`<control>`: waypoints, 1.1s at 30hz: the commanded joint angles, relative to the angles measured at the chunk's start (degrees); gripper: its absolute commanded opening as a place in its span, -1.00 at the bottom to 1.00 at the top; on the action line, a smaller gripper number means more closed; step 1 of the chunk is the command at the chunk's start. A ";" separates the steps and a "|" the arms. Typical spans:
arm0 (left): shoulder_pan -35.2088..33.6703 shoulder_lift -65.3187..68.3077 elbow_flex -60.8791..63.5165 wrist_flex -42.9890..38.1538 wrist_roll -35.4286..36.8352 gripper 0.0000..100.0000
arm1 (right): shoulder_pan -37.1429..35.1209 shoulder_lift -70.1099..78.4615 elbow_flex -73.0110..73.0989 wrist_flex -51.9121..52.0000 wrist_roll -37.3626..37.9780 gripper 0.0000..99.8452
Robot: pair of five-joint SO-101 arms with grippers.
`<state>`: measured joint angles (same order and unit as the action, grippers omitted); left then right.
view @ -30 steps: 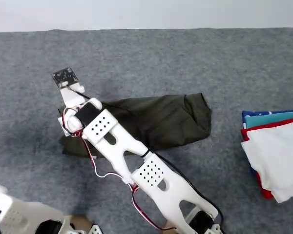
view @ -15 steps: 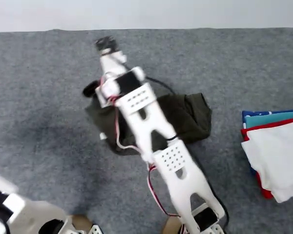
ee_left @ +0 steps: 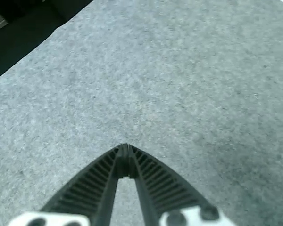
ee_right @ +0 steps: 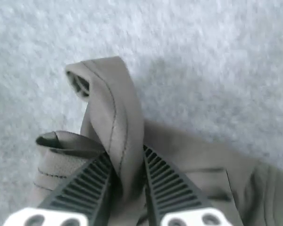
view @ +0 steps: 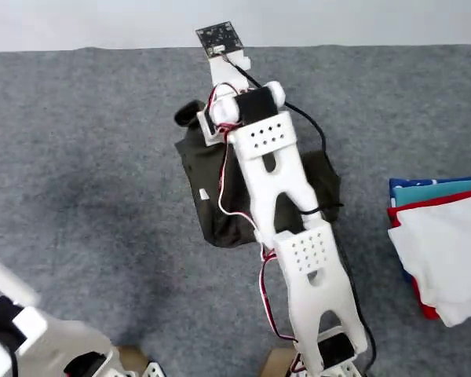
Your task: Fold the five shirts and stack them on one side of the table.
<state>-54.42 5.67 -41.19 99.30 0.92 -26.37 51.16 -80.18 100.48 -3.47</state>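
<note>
1. The step in hand is folding what looks like the last shirt. The green shirt [view: 210,196] is lying in the middle of the table [view: 78,157], partly under the right arm [view: 275,181].
2. The right claw [ee_right: 126,153] is pinching a rolled-up edge of the green shirt. Its jaws are nearly closed, with only the cloth between them. The pinched edge is sticking up above the rest of the shirt, on the shirt's far side.
3. The left claw [ee_left: 126,153] is squeezing all the way closed, tips touching, and is holding nothing. It is hanging over bare table.
4. I think the fold is only partly done, because the shirt is looking lumpy and not flat.
5. The next move is probably calling for the right claw to carry the edge across the shirt, lay it down flat and then let go. The cloth is soft, so it could be slipping out or bunching up on the way.
6. The pile of folded shirts [view: 443,251] is sitting on the right side of the table, well apart from the green shirt. A white shirt is lying on top, with red, teal and blue edges peeking out below.
7. The pile is lying straight on the table, not inside a box or basket. It looks like four shirts, so the green one would be going on top as the fifth.
</note>
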 commanded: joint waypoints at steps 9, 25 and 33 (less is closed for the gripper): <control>5.10 -3.08 -0.57 1.05 0.62 -0.99 | 9.01 -22.81 33.76 1.98 0.62 -0.98; 12.84 -3.08 -0.57 1.05 0.62 -0.99 | 24.13 -9.89 34.37 0.66 15.12 -0.98; 13.36 -3.08 -0.57 1.05 0.62 -0.99 | 28.26 -8.48 34.37 -3.30 18.46 -0.98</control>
<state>-41.32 5.67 -41.19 99.30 0.92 0.09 43.34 -45.19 99.16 13.67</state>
